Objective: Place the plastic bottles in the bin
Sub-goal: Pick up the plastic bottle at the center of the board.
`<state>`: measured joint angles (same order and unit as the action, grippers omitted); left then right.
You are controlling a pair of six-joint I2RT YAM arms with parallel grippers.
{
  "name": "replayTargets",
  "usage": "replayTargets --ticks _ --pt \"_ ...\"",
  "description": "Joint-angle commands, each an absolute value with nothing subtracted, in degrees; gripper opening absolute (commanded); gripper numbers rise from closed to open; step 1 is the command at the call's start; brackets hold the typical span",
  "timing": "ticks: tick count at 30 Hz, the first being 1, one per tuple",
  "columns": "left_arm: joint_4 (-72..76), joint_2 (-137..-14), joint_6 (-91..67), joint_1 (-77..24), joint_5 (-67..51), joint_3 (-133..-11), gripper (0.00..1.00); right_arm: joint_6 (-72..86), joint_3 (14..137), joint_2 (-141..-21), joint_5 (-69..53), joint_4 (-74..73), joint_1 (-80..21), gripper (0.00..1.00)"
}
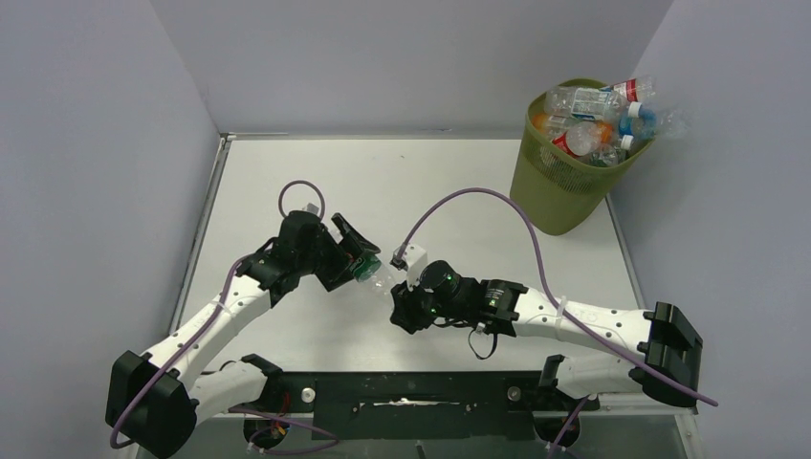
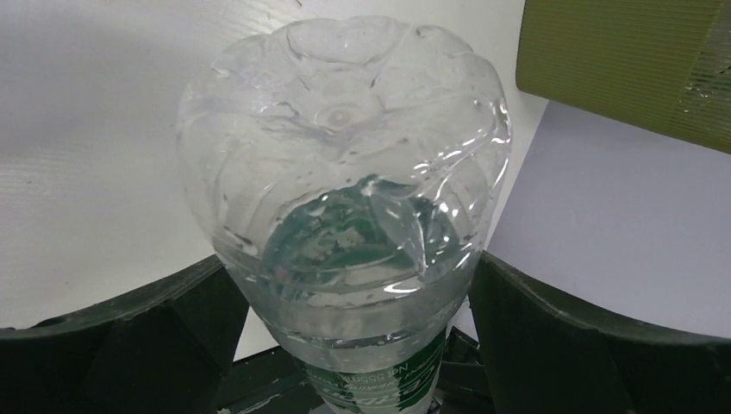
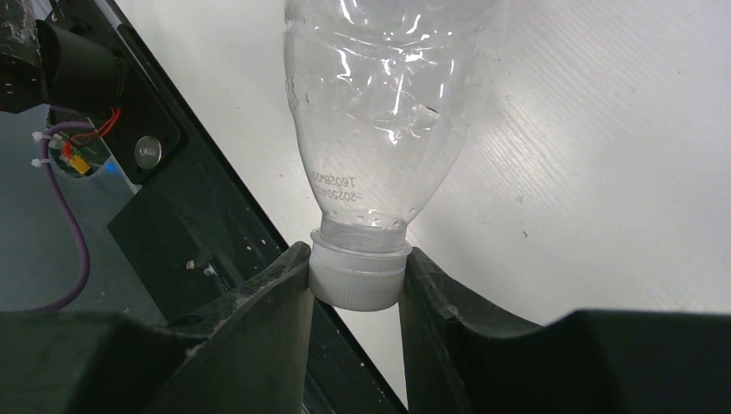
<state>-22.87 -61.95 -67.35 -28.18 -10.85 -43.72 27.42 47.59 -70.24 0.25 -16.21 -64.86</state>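
**White table, a heaped bin, and a bottle between the grippers**

Pale lavender walls (image 1: 96,143) close in a white table (image 1: 287,191), with a black base rail (image 1: 411,392) along its near edge. The left arm (image 1: 215,320) and right arm (image 1: 583,320) both reach inward, and their wrists nearly meet near the middle of the table, towards its front. A purple cable (image 1: 497,201) arcs over the right arm.

The bin (image 1: 559,196) stands at the far right corner, well apart from both grippers. The plastic bottles (image 1: 593,120) already in it are piled above its rim.

The left gripper (image 2: 349,267) has its jaws spread wide, one on each side of the body of the green-labelled bottle (image 2: 345,155). This bottle is clear, and its moulded base faces the wrist camera.

The right gripper (image 3: 356,267) is clamped on the white cap (image 3: 358,276) of the same bottle (image 3: 379,129), whose body extends away from the fingers over the table. This one bottle spans the gap between the two grippers.
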Motion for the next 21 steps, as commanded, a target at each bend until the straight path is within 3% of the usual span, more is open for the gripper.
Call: replayTargets --ticks 1,6,11,16,21 --pt "-19.1 -61.0 -68.5 -27.5 -11.7 -43.6 0.91 26.6 50.7 -70.2 0.0 -12.7 -64.8 0.35" --pt "-18.7 -60.8 -68.5 -27.0 -11.8 -42.9 0.76 26.8 51.0 -70.2 0.3 -12.9 -65.1 0.35" --pt "-17.2 -60.9 -68.4 -26.5 -12.8 -42.3 0.53 26.9 50.9 -69.6 0.7 -13.3 -65.3 0.35" --pt "-16.5 -61.2 -68.6 -26.5 -13.3 -42.0 0.46 26.8 50.7 -69.5 0.9 -13.3 -65.3 0.38" --pt "-16.1 -60.8 -69.3 -26.1 -13.1 -41.8 0.4 26.8 50.7 -69.4 1.2 -13.3 -65.3 0.52"
